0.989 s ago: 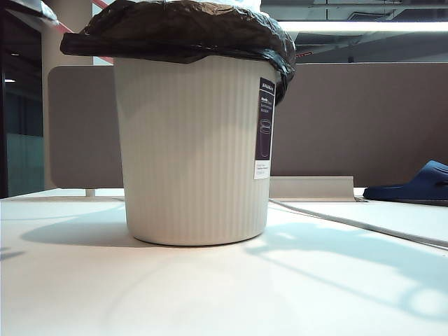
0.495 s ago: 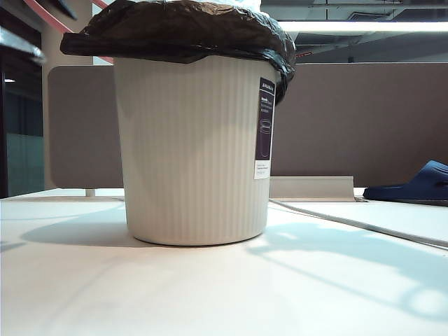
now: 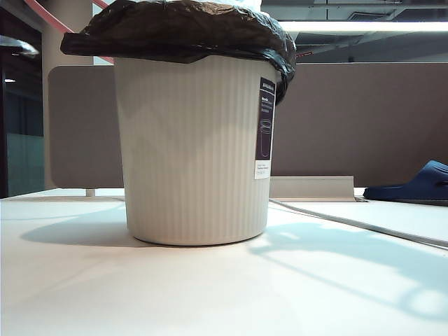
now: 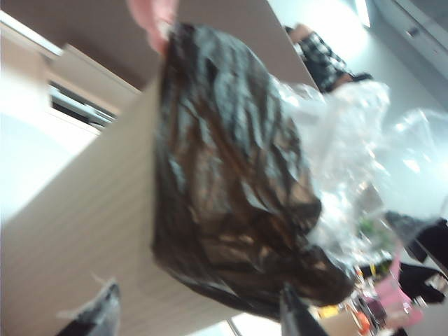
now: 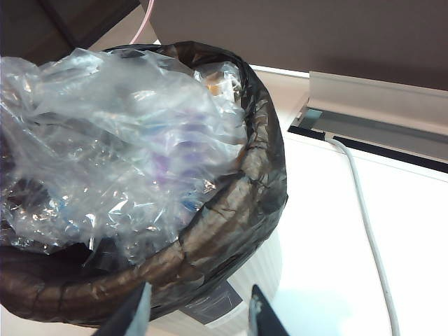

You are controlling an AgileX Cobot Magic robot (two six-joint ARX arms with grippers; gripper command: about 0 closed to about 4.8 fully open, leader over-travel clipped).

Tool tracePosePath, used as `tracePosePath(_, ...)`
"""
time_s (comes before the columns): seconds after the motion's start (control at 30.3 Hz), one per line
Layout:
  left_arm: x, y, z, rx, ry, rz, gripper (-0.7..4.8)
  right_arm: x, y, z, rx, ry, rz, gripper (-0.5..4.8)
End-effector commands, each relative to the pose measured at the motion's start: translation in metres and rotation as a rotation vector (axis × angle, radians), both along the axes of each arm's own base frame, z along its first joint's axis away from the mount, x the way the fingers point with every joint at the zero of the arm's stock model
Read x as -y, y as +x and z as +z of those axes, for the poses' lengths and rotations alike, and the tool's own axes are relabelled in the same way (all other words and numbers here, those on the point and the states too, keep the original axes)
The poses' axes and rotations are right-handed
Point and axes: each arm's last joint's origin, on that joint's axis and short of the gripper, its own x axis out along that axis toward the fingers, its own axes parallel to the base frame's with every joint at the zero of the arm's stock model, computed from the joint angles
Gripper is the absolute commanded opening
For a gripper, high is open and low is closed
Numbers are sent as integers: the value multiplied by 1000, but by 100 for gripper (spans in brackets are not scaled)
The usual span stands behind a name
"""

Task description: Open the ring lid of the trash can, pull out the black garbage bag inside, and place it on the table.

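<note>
The cream ribbed trash can (image 3: 192, 154) stands on the white table (image 3: 210, 294), with the black garbage bag (image 3: 182, 31) folded over its rim. A pink strip of the ring lid (image 3: 45, 17) slants behind the can at the upper left. My left gripper (image 4: 196, 318) is open beside the can's wall (image 4: 84, 238), just below the bag's rolled edge (image 4: 231, 189), with nothing between its fingers. Above the can's labelled side, my right gripper (image 5: 196, 315) is partly closed over the bag's rim (image 5: 238, 210). Crumpled clear plastic (image 5: 105, 140) fills the bag.
A brown-grey partition (image 3: 357, 119) runs behind the table. A dark blue slipper (image 3: 413, 185) lies at the far right. A white cable (image 5: 367, 224) crosses the tabletop beside the can. A blurred grey shape (image 3: 17, 46) hangs at the far left edge.
The grey shape at the upper left has dropped lower along the left edge, and the pink strip now shows more fully. Can and bag have not moved.
</note>
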Motion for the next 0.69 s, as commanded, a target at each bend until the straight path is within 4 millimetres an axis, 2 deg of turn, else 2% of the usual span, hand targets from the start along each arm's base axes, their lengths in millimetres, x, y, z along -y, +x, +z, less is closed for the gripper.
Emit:
tracePosePath(0.03,1,-1,3,34,-1,-29,292,0,-1,3,10,9,-6,179)
tracePosePath(0.26,1,0,4,42,-12,-38,294,0,-1,3,0,22,-11,179)
tracePosePath(0.4,4,4,2,30,-12,-51,347,0,-1,3,-1,23,-11,179)
tracePosePath(0.69,4,22,-1,48,-45,-53,347,0,-1,3,-2,22,-11,179)
